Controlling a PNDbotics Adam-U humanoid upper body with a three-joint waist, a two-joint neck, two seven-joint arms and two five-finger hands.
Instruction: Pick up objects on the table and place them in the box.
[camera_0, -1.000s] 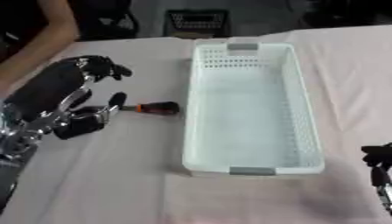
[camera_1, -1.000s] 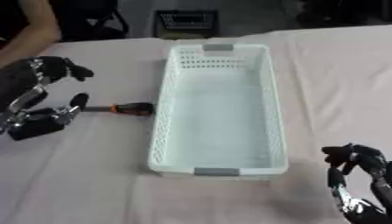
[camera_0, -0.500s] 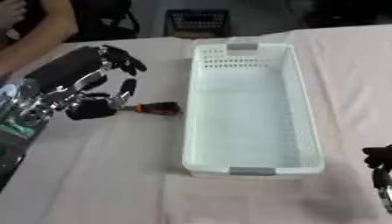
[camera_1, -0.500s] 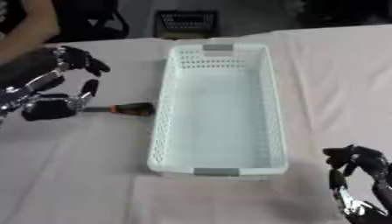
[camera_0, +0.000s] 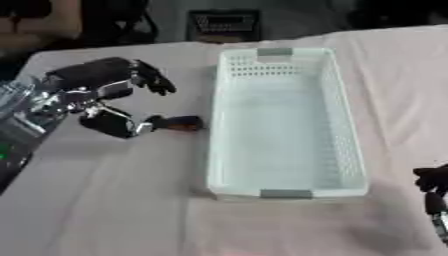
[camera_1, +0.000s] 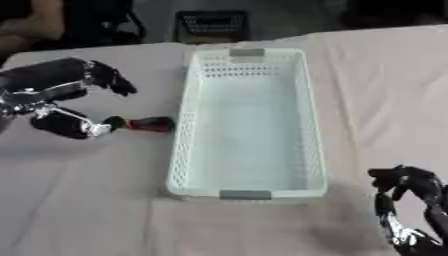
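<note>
Pink cloth (camera_0: 105, 200), perforated plastic box (camera_0: 284, 120), dark cylinder (camera_0: 179, 123)

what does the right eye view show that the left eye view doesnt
Only the right eye view shows most of the right hand, fingers curled, at the lower right. Only the left eye view shows more of the silver left arm at its left edge. Both show the white basket, empty, and the left hand with its thumb tip beside the small dark and red object on the table.
</note>
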